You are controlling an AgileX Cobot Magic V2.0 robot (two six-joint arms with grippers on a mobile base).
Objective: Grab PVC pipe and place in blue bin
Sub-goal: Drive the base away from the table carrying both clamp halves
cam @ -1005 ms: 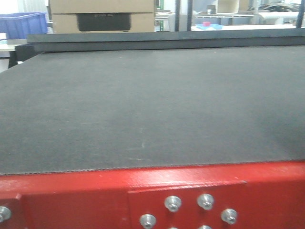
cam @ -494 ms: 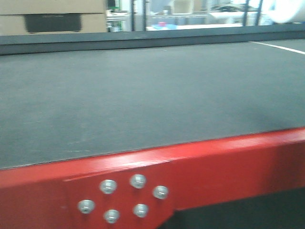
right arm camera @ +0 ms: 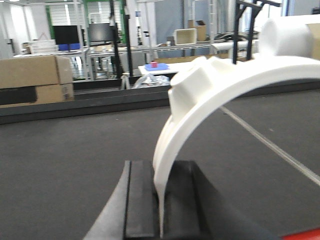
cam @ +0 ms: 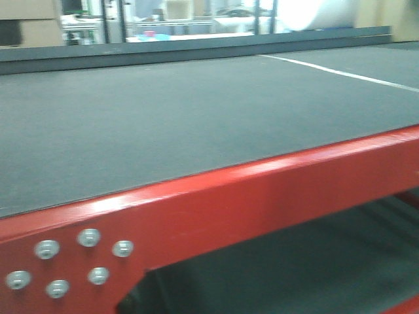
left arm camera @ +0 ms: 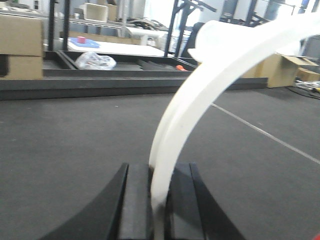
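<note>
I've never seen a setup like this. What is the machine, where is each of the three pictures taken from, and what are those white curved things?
This is a wheeled robot with two arms, each ending in a gripper. The front picture looks out from the robot's body over a dark grey mat on a red bolted metal frame. No loose object shows on the part of the mat in view.

The other two pictures come from cameras on the wrists, looking forward along the black jaws. The left gripper has its jaws shut on a thin, flat white curved strap. The right gripper has its jaws shut on the PVC pipe, a thicker white curved piece with a squared block on it. Each piece arches up and forward from the jaws, with the mat behind it.
</note>
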